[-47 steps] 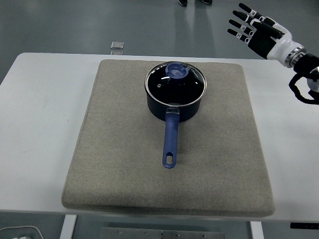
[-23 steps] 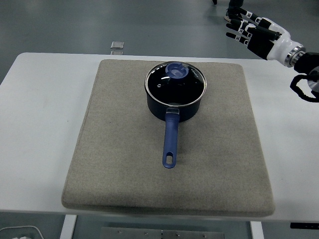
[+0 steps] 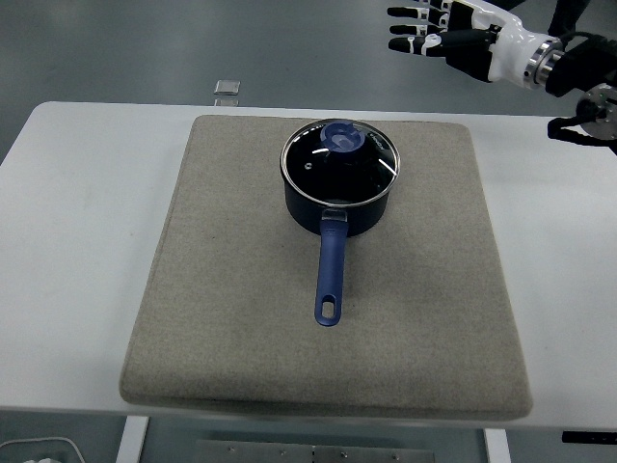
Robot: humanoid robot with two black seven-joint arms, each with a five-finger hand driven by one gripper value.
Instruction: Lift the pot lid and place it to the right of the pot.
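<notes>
Your right hand [image 3: 439, 37] hung in the air beyond the far right corner of the mat [image 3: 231, 347], well apart from the pot [image 3: 338, 193]. Its fingers [image 3: 410, 29] were stretched out flat and spread, pointing left, and they held nothing. The arm came in from the right edge, up high.

The lid [image 3: 339, 160] sat closed on the pot, glass with a blue knob [image 3: 340, 139] just far of its middle. The pot stood on the far half of the grey mat, a little right of centre, with its blue handle [image 3: 330, 277] pointing toward the near edge. The mat lay on the white table [image 3: 67, 241]. To the right of the pot you had bare mat. A small clear object [image 3: 228, 90] lay on the floor beyond the table's far edge.
</notes>
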